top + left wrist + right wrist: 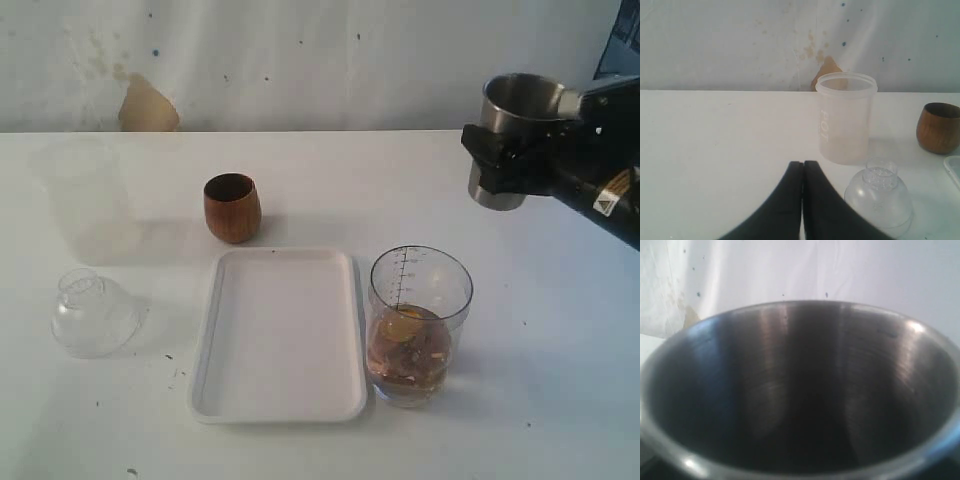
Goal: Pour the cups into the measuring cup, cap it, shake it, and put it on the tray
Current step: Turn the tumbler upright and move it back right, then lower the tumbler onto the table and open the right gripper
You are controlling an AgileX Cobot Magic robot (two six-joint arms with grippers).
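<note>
Steel tumbler [800, 390] interior, close up

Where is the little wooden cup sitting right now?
In the exterior view, the wooden cup stands upright on the table, left of centre. It is just behind the far left corner of the white tray and to the right of the frosted cup.

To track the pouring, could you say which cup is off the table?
The tapered stainless-steel tumbler, held in the right gripper; the rounded brown wooden cup, clear graduated measuring cup and frosted plastic cup stand on the table.
</note>
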